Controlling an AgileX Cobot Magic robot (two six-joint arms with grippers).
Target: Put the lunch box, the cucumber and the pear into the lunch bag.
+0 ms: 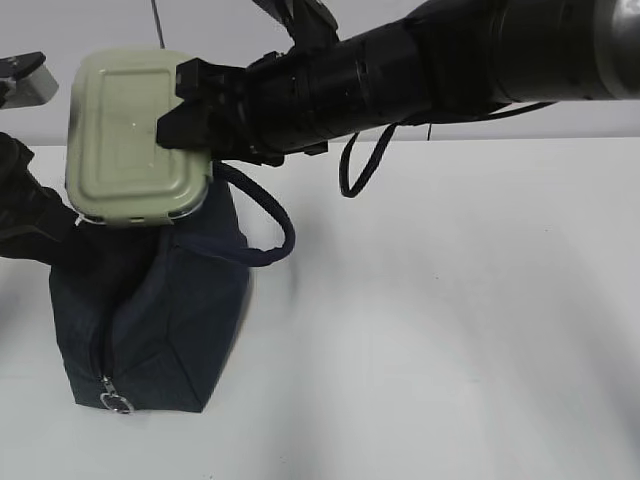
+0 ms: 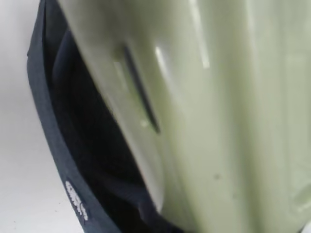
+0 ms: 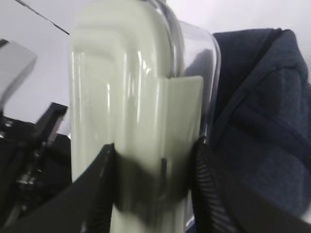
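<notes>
Far left of the exterior view we've got the left arm (image 1: 25, 215), just a dark bulk pressed up against the upper left side of the lunch bag (image 1: 165, 330). Its claw is hidden there, and the left wrist view is basically filled by the green lid plus a slice of navy fabric, so we can't tell whether that claw is apart or together.

The lunch bag stands upright in the lower left of the frame on the white table (image 1: 450, 320), with the zipper running down its front edge and the metal ring pull (image 1: 117, 403) hanging at the bottom. Its padded loop handle (image 1: 270, 225) sticks out to the right.

Right above the bag, in the upper left, is the lunch box (image 1: 135, 135), tipped on its side so the sage-green lid faces us, its bottom edge sitting at the bag's top opening. In the left wrist view the lid (image 2: 218, 111) looms right beside the bag's dark rim (image 2: 48, 121).

Then the right gripper (image 1: 185, 105) reaches in from the upper right and it's clamped on the lunch box. In the right wrist view we see both black fingers (image 3: 99, 194) squeezing the box (image 3: 141, 121) from either side, with the bag (image 3: 262, 126) just behind on the right.

We don't see the cucumber or pear in any of the views.
</notes>
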